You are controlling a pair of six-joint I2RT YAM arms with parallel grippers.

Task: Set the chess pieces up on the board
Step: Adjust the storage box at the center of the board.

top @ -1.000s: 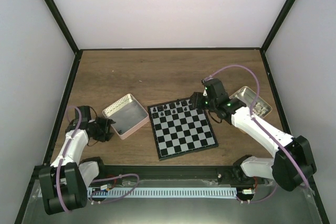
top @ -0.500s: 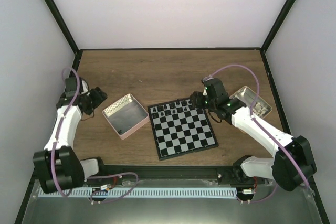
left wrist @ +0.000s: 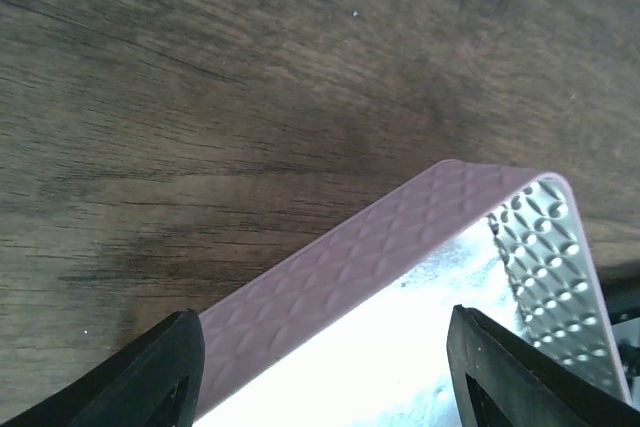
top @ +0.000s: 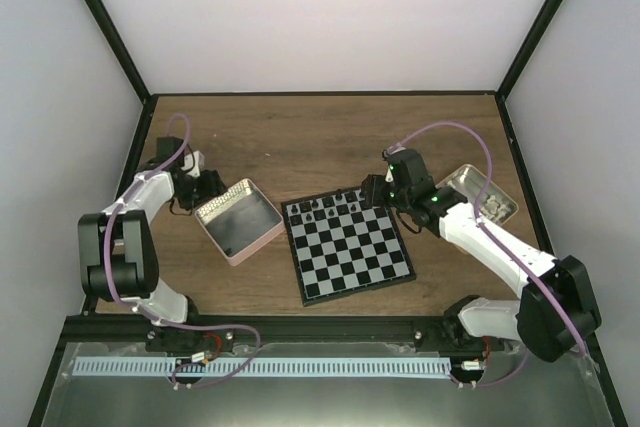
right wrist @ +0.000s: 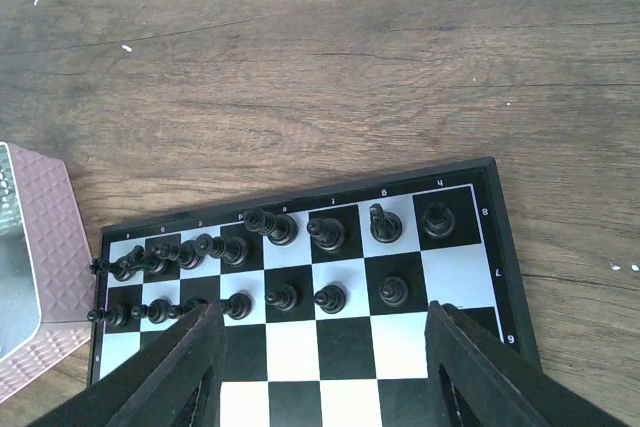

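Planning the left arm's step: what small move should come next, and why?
Probably close the left gripper on the pink tray's rim, to turn the tray square: its jaws stand open and empty above the tray's corner, and the tray lies askew. The tray's inside is washed out.

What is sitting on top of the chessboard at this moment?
Only black chess pieces, in two rows along the board's far edge; the other squares look bare from above. In the right wrist view, the right gripper's fingers hide some nearer squares.
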